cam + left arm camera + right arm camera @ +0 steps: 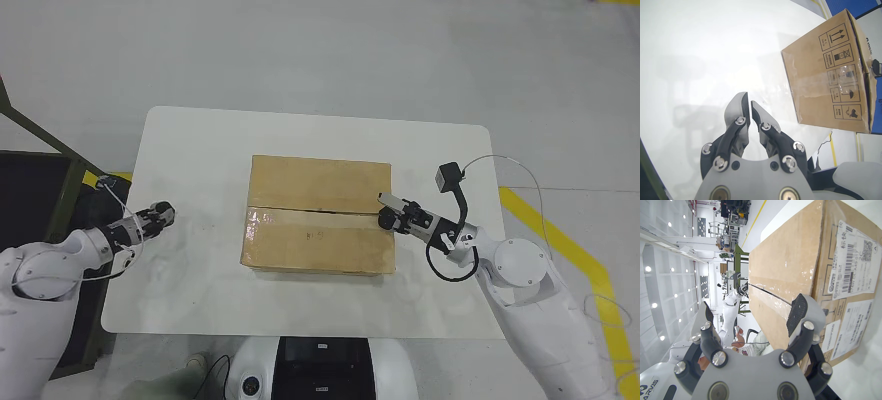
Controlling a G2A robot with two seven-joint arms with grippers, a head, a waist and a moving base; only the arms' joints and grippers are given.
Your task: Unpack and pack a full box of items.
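A closed brown cardboard box (318, 213) sits in the middle of the white table (200, 150), and a taped seam runs along its top flaps. My right gripper (388, 211) is at the box's right end, level with the seam. In the right wrist view it (753, 308) stands open, one finger pad (797, 311) just over the top edge of the box (783, 262), above the end with the shipping labels. My left gripper (165, 212) hovers over bare table, well left of the box. In the left wrist view it (749, 98) is shut on nothing, with the box (829, 85) beyond it.
A dark green frame with a black surface (40, 190) stands off the table's left edge. Yellow tape (550, 230) marks the floor at the right. Bare tabletop surrounds the box on all sides.
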